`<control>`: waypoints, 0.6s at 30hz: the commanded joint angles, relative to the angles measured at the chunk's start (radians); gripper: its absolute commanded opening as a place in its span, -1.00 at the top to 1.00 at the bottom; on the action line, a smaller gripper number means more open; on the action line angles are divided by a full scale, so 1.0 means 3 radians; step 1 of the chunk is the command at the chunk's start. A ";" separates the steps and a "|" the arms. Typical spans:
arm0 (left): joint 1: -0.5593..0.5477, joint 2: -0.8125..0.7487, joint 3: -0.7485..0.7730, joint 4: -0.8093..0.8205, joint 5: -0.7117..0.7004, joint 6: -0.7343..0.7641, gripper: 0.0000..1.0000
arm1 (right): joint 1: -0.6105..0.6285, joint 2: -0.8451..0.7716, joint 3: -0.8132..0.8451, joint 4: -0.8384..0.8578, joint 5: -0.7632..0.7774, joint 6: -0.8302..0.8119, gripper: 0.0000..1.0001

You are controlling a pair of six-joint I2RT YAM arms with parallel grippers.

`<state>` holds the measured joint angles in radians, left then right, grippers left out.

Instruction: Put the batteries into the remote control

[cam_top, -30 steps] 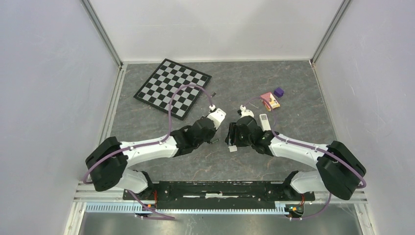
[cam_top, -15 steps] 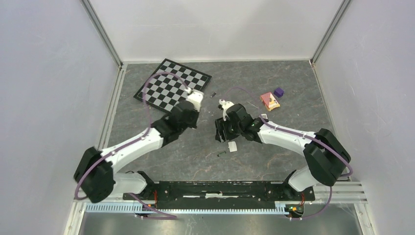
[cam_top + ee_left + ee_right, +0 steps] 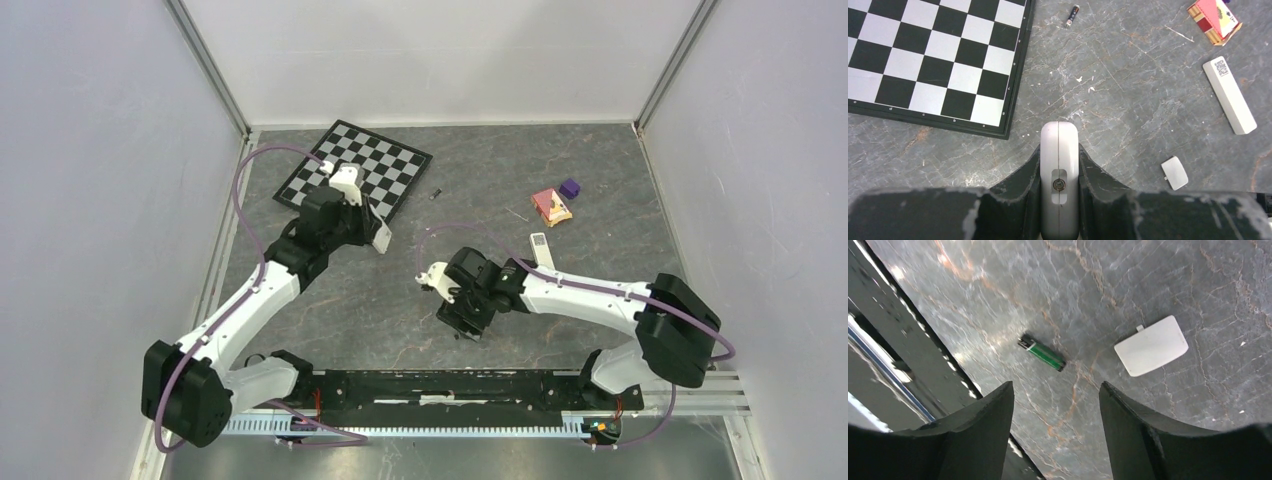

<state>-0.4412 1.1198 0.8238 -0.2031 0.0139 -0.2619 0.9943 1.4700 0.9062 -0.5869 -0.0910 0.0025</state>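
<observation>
Presently, the left pincer [image 3: 1059, 157] is clamped on the white remote control [image 3: 1059, 140], which is seen end-on and largely hidden between the fingers. The right pincer [image 3: 1055, 387] stands wide and holds nothing, above a green-wrapped battery [image 3: 1041, 353] lying on the table [image 3: 1148, 270] near the white battery cover [image 3: 1151, 345]. A second battery [image 3: 1073, 15] lies farther off, right of the chessboard [image 3: 933, 60]; its print is illegible. A white bar [image 3: 1230, 95] bears a QR-style label, unreadable.
</observation>
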 commanded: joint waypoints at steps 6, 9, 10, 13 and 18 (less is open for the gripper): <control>0.0373 0.0002 0.0123 0.0293 0.0547 -0.0366 0.96 | 0.0093 -0.0038 -0.0204 0.0062 0.0011 -0.0917 -0.29; 0.0493 0.0055 0.0123 0.0401 0.0656 -0.0447 0.96 | 0.0177 -0.0025 -0.0281 0.0121 -0.0231 -0.1115 -0.30; 0.0534 0.0073 0.0127 0.0428 0.0701 -0.0469 0.96 | 0.0216 -0.0018 -0.0301 0.0116 -0.0254 -0.1155 -0.30; 0.0630 0.0120 0.0142 0.0471 0.0798 -0.0502 0.96 | 0.0277 -0.0001 -0.0377 0.0139 -0.0267 -0.1196 -0.30; 0.0771 0.0176 0.0155 0.0506 0.0930 -0.0517 0.96 | 0.0385 0.0021 -0.0500 0.0250 -0.0186 -0.1200 -0.29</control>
<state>-0.2375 1.1667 0.8238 -0.1184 0.2249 -0.3763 1.0866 1.4685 0.7799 -0.5621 -0.1467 -0.3244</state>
